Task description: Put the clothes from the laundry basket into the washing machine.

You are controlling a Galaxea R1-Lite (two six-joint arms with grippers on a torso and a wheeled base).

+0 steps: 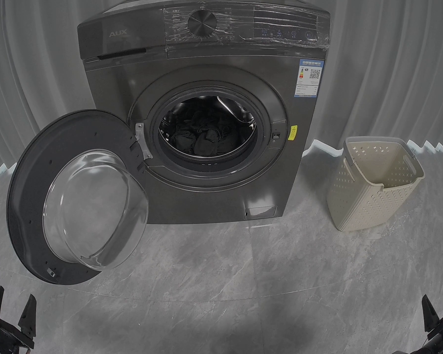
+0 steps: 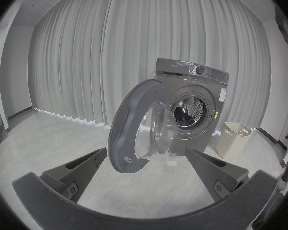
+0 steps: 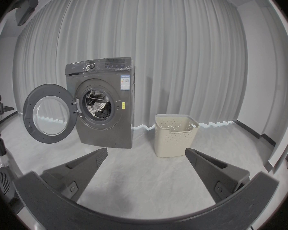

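In the head view, we see the washer facing us on the grey floor, with a pleated curtain behind it. Its door is swung wide open to the left, so the glass bowl faces us. The dark clothes lie in a heap inside the drum, low and toward the front of the opening. The basket stands upright on the floor to the right of the washer, near it but apart. The left gripper sits low at the left corner and the right gripper low at the right corner. Both are well apart from the washer and the basket.

In the left wrist view, we look between the left gripper's fingers. They are spread wide, with nothing but floor between them. The open door is nearest beyond them, then the drum with dark cloth at its bottom, and the basket off to the side by the curtain.

In the right wrist view, the right gripper's fingers are likewise spread wide and hold nothing. Past them stand the washer with its door open, the clothes dark in the drum, and the basket beside the washer, not touching it.
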